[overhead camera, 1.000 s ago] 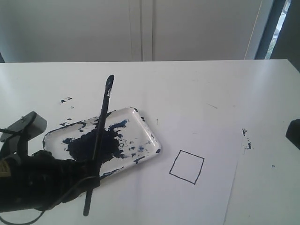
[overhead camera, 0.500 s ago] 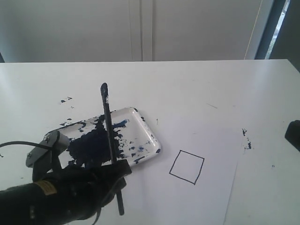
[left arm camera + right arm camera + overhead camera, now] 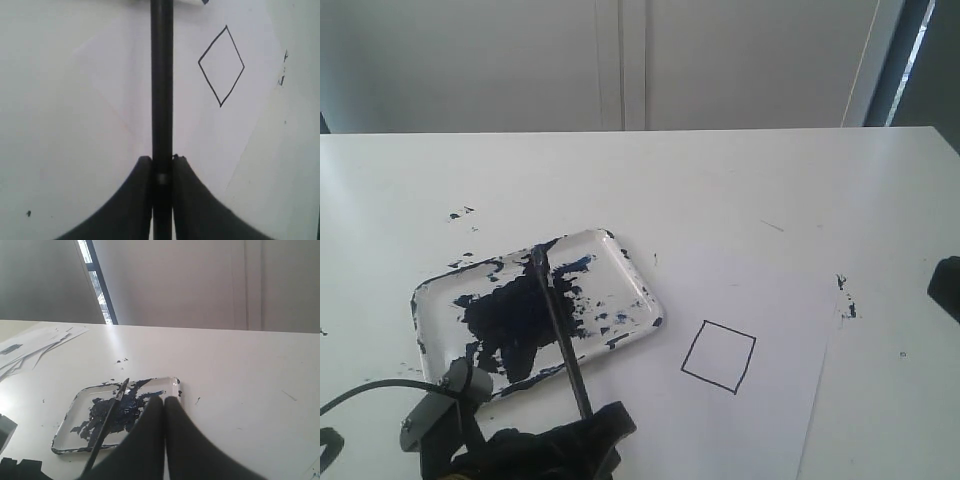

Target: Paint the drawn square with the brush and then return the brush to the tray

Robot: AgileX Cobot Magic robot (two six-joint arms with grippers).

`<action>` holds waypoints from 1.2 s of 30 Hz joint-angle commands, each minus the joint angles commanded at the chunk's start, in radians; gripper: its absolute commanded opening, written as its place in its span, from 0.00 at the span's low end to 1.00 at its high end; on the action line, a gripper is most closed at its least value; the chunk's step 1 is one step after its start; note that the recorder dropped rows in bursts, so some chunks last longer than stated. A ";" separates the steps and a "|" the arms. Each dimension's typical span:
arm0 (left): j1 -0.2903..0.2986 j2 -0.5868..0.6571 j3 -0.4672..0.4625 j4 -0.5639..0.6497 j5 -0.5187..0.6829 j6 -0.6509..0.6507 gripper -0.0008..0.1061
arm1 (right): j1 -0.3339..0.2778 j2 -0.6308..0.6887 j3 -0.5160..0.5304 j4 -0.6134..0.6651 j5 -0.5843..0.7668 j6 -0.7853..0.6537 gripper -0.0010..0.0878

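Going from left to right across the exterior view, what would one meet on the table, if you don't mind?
The tray → drawn square → small paint smears → dark shape cut by the right edge. The brush and the left gripper overlap the tray, so they are left out.

You have a white table (image 3: 740,170) filling most of the frame, with a pale wall (image 3: 470,60) along the top and a dark window frame (image 3: 885,60) in the upper right. A white sheet of paper (image 3: 770,410) lies flat at lower right. Dark paint specks (image 3: 460,214) dot the tabletop at centre left. More smudges (image 3: 846,302) sit just past the sheet's right edge. The right wrist view shows loose papers (image 3: 30,345) near the window frame.
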 joint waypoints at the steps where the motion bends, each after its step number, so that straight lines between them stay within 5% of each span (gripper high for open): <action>1: 0.000 0.005 -0.009 0.007 0.012 -0.020 0.01 | 0.000 0.000 0.000 0.000 0.000 0.000 0.01; 11: 0.000 0.068 -0.077 0.014 -0.021 -0.117 0.01 | 0.000 0.000 0.000 0.000 -0.003 0.000 0.01; 18: -0.042 0.124 -0.081 -0.046 -0.171 -0.207 0.01 | 0.000 0.000 0.000 0.000 -0.003 0.000 0.01; 36: -0.052 0.215 -0.170 -0.072 -0.220 -0.322 0.01 | 0.000 0.000 0.000 0.000 0.002 0.000 0.01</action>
